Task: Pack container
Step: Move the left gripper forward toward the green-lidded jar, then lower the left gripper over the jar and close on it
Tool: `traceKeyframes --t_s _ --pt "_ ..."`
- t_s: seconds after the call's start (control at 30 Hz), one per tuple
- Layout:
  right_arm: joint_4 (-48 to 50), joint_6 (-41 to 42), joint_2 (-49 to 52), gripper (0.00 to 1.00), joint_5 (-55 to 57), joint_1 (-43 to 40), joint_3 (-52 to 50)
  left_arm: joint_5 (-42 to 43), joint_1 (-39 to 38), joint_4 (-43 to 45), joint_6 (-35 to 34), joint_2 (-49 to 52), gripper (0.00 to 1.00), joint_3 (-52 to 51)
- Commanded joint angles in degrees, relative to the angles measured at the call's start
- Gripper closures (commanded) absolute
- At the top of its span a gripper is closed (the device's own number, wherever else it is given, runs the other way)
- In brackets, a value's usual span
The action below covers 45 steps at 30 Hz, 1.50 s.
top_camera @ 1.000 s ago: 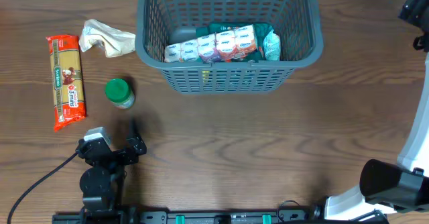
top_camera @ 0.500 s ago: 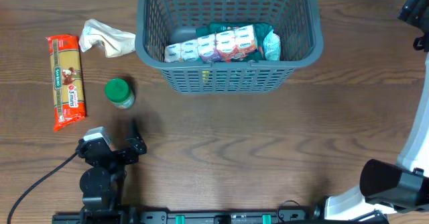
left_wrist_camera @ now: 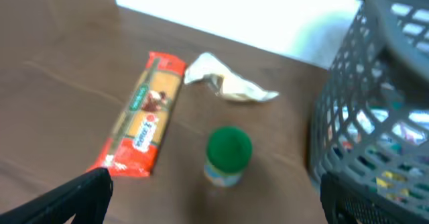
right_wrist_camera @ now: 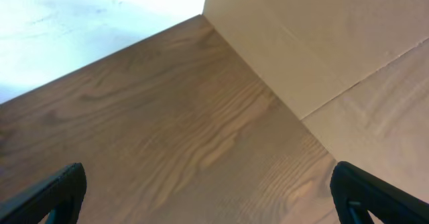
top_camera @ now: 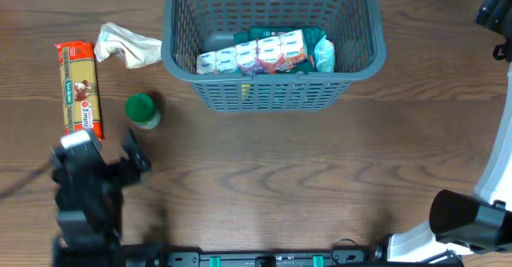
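Observation:
The container (top_camera: 272,91) is a grey-blue slotted basket at the far middle of the table; in the left wrist view its wall (left_wrist_camera: 375,117) fills the right side. Inside lie a row of small packs (top_camera: 256,55), a teal packet (top_camera: 322,53) and a grey item (top_camera: 216,41). A green-lidded jar (top_camera: 142,111) (left_wrist_camera: 228,153) stands left of the basket. My left gripper (top_camera: 108,151) (left_wrist_camera: 214,207) is open just short of the jar, which lies ahead between its jaws. Over the table's far right corner my right gripper (right_wrist_camera: 208,207) is open, with only bare wood below it.
A red and yellow pasta packet (top_camera: 81,97) (left_wrist_camera: 144,120) lies lengthwise at the far left. Beside it, near the basket's left corner, sits a crumpled beige bag (top_camera: 126,46) (left_wrist_camera: 228,83). The right arm's base (top_camera: 464,219) stands at the front right.
My left arm has swung left and a little farther from the front edge, toward the jar and the pasta packet. The right arm and the goods have not moved.

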Motion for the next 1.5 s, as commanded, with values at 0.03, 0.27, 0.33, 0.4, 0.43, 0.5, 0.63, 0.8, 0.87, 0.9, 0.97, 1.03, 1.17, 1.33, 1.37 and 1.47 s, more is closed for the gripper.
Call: traceKeyframes --t_s 0.03,0.27,0.33,0.4,0.43,0.5,0.63,0.8,0.87,0.9,0.97,1.03,1.17,1.33,1.37,1.47 --pt "-0.04 0.79 -0.5 0.01 0.37 -0.39 0.61 -1.88 0.26 -7.41 2.12 17.86 0.01 15.58" --pt "-0.04 0.79 -0.5 0.01 0.37 -0.39 0.61 4.28 0.42 -19.34 2.12 41.53 0.02 35.08" --pt "-0.04 0.79 -0.5 0.01 0.37 -0.39 0.61 10.54 1.38 -19.26 2.1 46.31 0.02 37.53" --pt "-0.04 0.81 -0.5 0.01 0.37 -0.39 0.61 16.65 3.17 -19.26 1.68 49.96 0.02 38.64" --pt "-0.04 0.79 -0.5 0.01 0.37 -0.39 0.61 19.56 4.46 -19.26 1.2 51.63 0.02 38.69" --pt "-0.04 0.81 -0.5 0.01 0.37 -0.39 0.61 23.67 7.28 -19.52 0.22 54.62 0.02 38.66" --pt "-0.04 0.81 -0.5 0.01 0.37 -0.39 0.61 29.0 12.66 -20.09 0.2 58.8 0.01 38.66" --pt "-0.04 0.79 -0.5 0.01 0.37 -0.39 0.61 29.14 14.36 -21.24 0.2 61.96 0.01 38.6" --pt "-0.04 0.81 -0.5 0.01 0.37 -0.39 0.61 29.11 13.73 -21.38 0.24 62.97 0.01 38.49" --pt "-0.04 0.81 -0.5 0.01 0.37 -0.39 0.61 29.11 13.53 -21.35 0.46 63.49 0.02 38.45" --pt "-0.04 0.79 -0.5 0.01 0.37 -0.39 0.61 29.11 13.05 -21.42 2.08 64.24 0.01 38.05" --pt "-0.04 0.79 -0.5 0.01 0.37 -0.39 0.61 29.09 12.41 -21.38 4.39 64.76 0.01 37.29" --pt "-0.04 0.81 -0.5 0.01 0.37 -0.39 0.61 24.28 10.45 -21.77 4.94 66.34 0.01 36.41" --pt "-0.04 0.79 -0.5 0.01 0.37 -0.39 0.61 18.47 7.74 -21.97 4.46 68.72 0.01 36.41" --pt "-0.04 0.81 -0.5 0.01 0.37 -0.39 0.61 17.64 7.41 -21.81 4.24 69.05 0.01 36.41" --pt "-0.04 0.79 -0.5 0.01 0.37 -0.39 0.61 16.55 6.84 -21.53 4.22 70.1 0.02 36.39"
